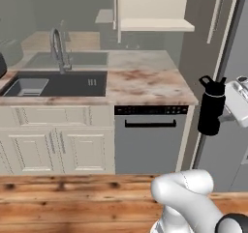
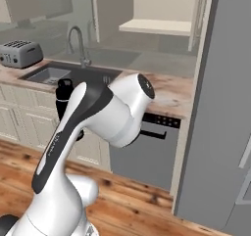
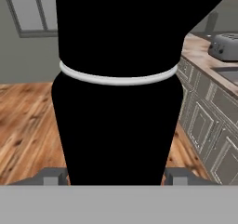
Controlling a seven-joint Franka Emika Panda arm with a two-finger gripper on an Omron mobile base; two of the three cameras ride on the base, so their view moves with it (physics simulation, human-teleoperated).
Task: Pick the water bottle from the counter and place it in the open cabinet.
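Fingers [image 3: 55, 175] clamped around water bottle [image 1: 211, 112].

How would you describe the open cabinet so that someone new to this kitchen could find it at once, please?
Start at the marbled counter with the dark sink. Look up past the counter's right end: the open cabinet hangs there, cream, with a pale shelf showing. Unlike the panelled base cabinets below, it hangs on the wall, its inside exposed.

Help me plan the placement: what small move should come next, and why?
Probably lift and carry the water bottle up and left toward the open cabinet. The gripper holds it upright in the air, beyond the counter edge and below the shelf.
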